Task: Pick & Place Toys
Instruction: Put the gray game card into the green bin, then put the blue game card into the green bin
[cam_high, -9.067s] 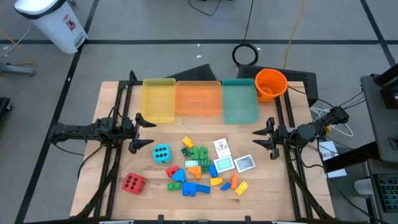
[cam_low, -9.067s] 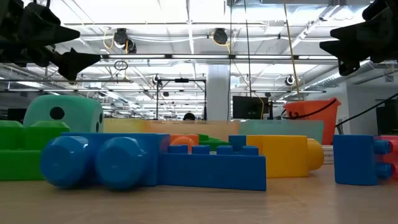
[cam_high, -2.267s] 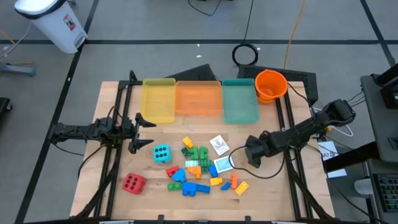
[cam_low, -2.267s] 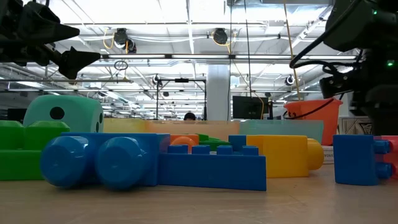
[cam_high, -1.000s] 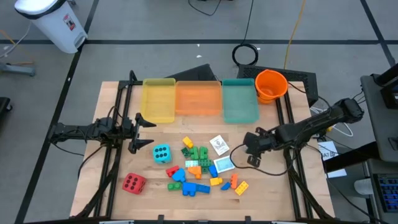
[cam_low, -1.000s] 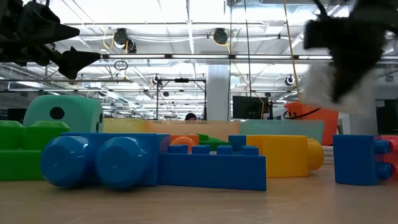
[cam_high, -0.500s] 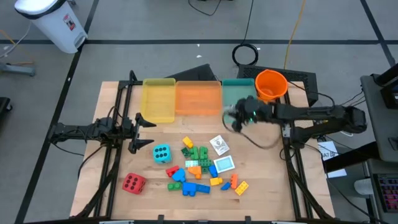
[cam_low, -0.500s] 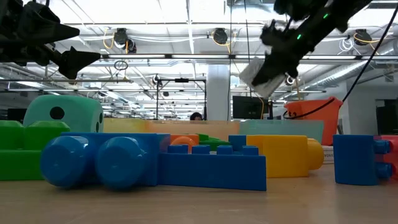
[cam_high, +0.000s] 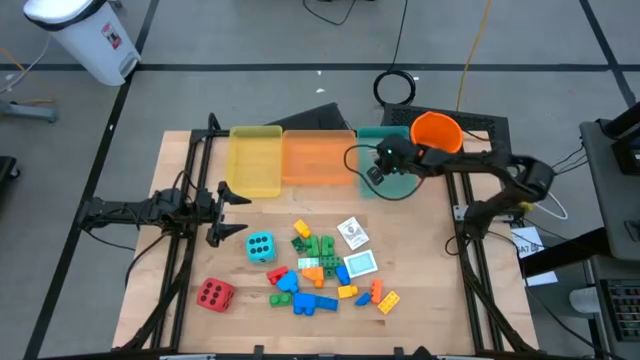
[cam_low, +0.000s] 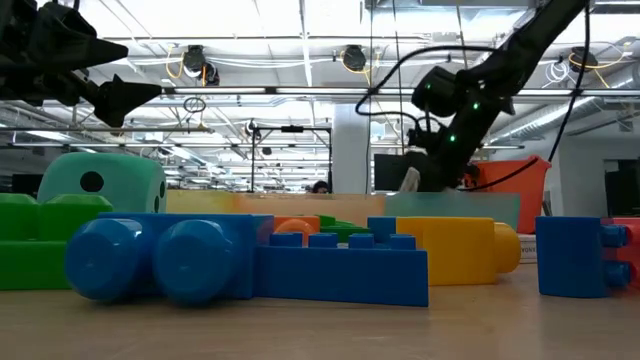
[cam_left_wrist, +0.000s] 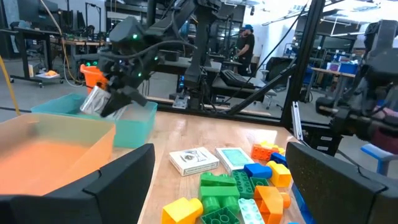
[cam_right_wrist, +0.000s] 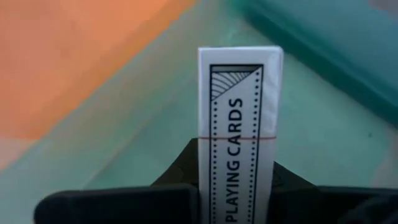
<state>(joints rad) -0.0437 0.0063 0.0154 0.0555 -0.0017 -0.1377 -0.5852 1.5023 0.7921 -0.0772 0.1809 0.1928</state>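
Observation:
A white card pack (cam_right_wrist: 239, 124) hangs over the teal tray (cam_high: 400, 182), with my right gripper (cam_high: 378, 168) shut on it; the low view also shows this pack (cam_low: 408, 180) above the tray. Two more card packs (cam_high: 352, 233) (cam_high: 360, 264), a heap of coloured bricks (cam_high: 318, 270), a cyan die (cam_high: 260, 246) and a red die (cam_high: 214, 294) lie on the table. My left gripper (cam_high: 236, 208) waits open at the table's left side, touching nothing. My right gripper pinches the card pack between its two fingers (cam_right_wrist: 177, 171), one on each broad face, at the pack's near end (cam_right_wrist: 236, 180). The printed narrow side faces the wrist camera. The fingers slant down from the table's right side. The pack sticks out beyond them, clear of the tray.
A yellow tray (cam_high: 256, 160) and an orange tray (cam_high: 318, 158) stand beside the teal one along the far edge. An orange bucket (cam_high: 436, 134) stands at the far right corner. Dark frame rails (cam_high: 470, 250) run along both sides of the table.
My right gripper has swung with the card pack from the table's right middle toward the far edge. It has sunk a little and tipped nose-down over the teal tray. The pack has stayed in its fingers, clear of the table.

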